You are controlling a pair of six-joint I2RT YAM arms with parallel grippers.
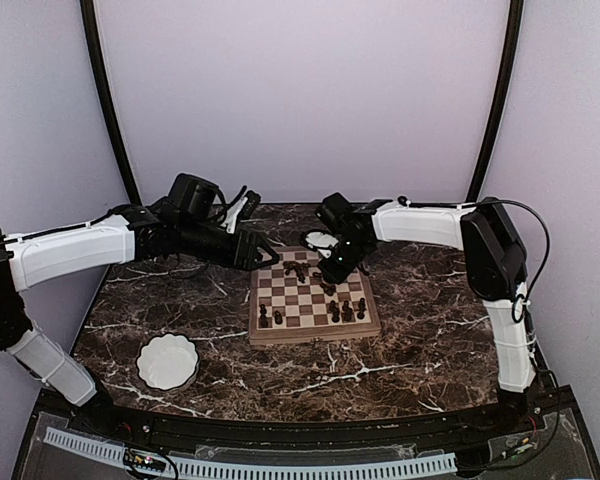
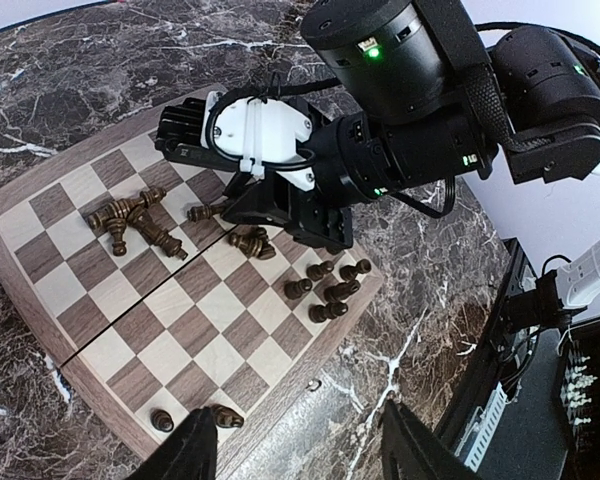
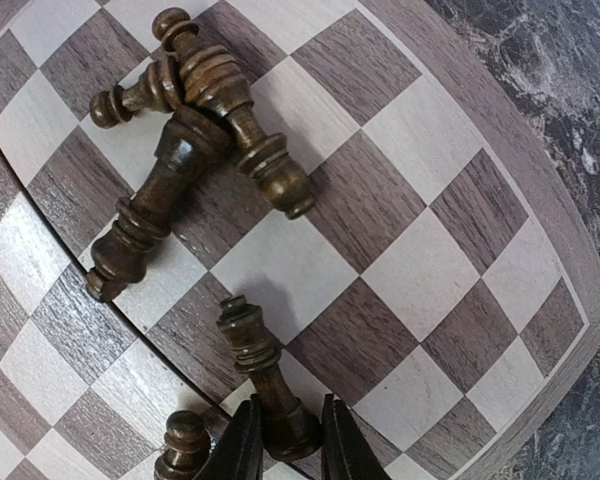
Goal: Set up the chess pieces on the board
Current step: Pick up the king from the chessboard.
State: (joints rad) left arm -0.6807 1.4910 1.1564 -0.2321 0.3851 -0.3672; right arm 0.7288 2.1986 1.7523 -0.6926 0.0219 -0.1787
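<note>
The board (image 1: pixel 315 333) lies mid-table. Dark chess pieces lie in a heap (image 1: pixel 298 268) at its far side, and a few stand along its near edge (image 1: pixel 346 311). My right gripper (image 1: pixel 337 272) is low over the board. In the right wrist view it (image 3: pixel 288 450) is shut on the base of a tall dark piece (image 3: pixel 252 345), next to a small pawn (image 3: pixel 185 438). The heap (image 3: pixel 195 110) lies beyond it. My left gripper (image 1: pixel 266 254) hovers over the board's far left corner. In the left wrist view it (image 2: pixel 302 450) is open and empty above the rim (image 2: pixel 280 405).
A white scalloped bowl (image 1: pixel 168 361) stands on the marble table near the front left. In the left wrist view the right arm (image 2: pixel 380 130) reaches over the board, and two pieces (image 2: pixel 192 418) stand near the rim.
</note>
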